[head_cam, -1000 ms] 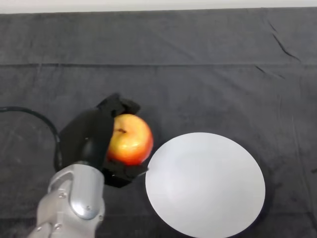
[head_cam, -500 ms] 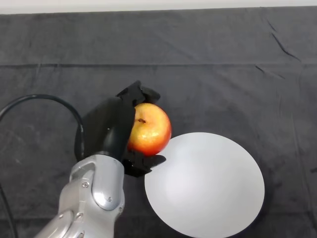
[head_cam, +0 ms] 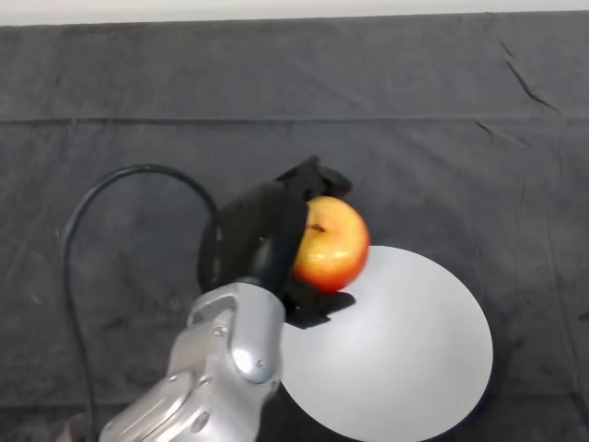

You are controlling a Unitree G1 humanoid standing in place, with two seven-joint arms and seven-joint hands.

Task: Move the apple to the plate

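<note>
Before me a dark grey cloth (head_cam: pixel 414 83) covers the whole table (head_cam: pixel 110 193). A long fold runs left to right across its far part, and small creases mark the far right. Beyond the far edge shows a thin pale strip (head_cam: pixel 276 9) of lit surface.

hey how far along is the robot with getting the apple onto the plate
Picked up: the left hand is curled round the apple. In hand: the apple sits in the grip at the plate's upper-left rim, partly overlapping it in the head view. Left: bring it over the plate's middle, set it down and let go.
</note>
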